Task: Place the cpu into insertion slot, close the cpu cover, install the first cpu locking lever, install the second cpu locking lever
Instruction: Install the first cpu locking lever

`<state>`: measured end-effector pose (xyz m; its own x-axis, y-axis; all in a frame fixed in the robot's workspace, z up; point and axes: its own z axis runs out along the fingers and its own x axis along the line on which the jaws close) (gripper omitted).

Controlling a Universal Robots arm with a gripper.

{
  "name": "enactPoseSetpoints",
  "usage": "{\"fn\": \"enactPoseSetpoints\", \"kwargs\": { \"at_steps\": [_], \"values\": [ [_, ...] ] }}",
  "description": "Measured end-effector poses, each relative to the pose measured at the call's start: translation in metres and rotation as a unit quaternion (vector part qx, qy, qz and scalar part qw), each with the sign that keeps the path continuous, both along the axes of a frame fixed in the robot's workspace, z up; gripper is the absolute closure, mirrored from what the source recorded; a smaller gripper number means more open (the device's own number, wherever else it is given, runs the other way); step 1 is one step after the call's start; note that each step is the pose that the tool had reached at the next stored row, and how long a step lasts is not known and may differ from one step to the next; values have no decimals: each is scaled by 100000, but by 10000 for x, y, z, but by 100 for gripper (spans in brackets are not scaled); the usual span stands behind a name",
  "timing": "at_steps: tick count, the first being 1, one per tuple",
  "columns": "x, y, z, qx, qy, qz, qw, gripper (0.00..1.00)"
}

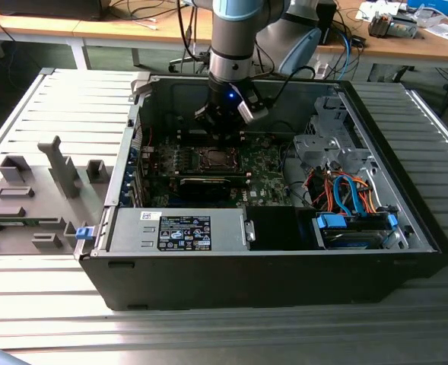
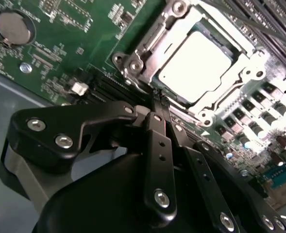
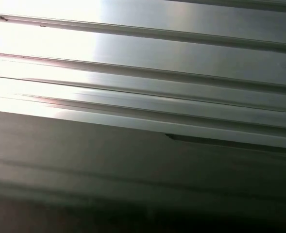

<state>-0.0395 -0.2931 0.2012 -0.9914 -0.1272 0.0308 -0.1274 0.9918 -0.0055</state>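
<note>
A ribbed metal tabletop (image 1: 26,114) is carrying an open black computer case (image 1: 284,266), which is lying on its side with the green motherboard (image 1: 265,171) facing up. Grey fixtures (image 1: 33,190) are sitting on the tabletop at the exterior view's left of the case. The arm (image 1: 235,38) is reaching down into the case, and its end effector (image 1: 222,125) is hanging just above the board beside the slot (image 1: 217,158). In the second wrist view the black fingers (image 2: 158,145) are pressing together with nothing between them, their tips near the slot's (image 2: 133,63) metal rim. The cover (image 2: 240,73) is lying flat over the slot, framing the cpu (image 2: 196,60) sitting inside.
</note>
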Motion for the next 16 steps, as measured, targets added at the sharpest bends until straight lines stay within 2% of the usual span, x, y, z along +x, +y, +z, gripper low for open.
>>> {"fn": "enactPoseSetpoints", "kwargs": {
  "at_steps": [5,7,9,11,12,15,16],
  "values": [
    [86,13,-4,-4,-7,4,100000,89],
    [88,22,11,10,-29,-5,100000,89],
    [88,31,161,-82,-9,9,100000,89],
    [87,31,181,-81,-10,-1,100000,89],
    [87,11,182,-89,-3,-1,100000,89],
    [94,-98,176,-88,82,-1,100000,89],
    [97,-159,171,-88,137,-13,100000,89]
  ]
}}
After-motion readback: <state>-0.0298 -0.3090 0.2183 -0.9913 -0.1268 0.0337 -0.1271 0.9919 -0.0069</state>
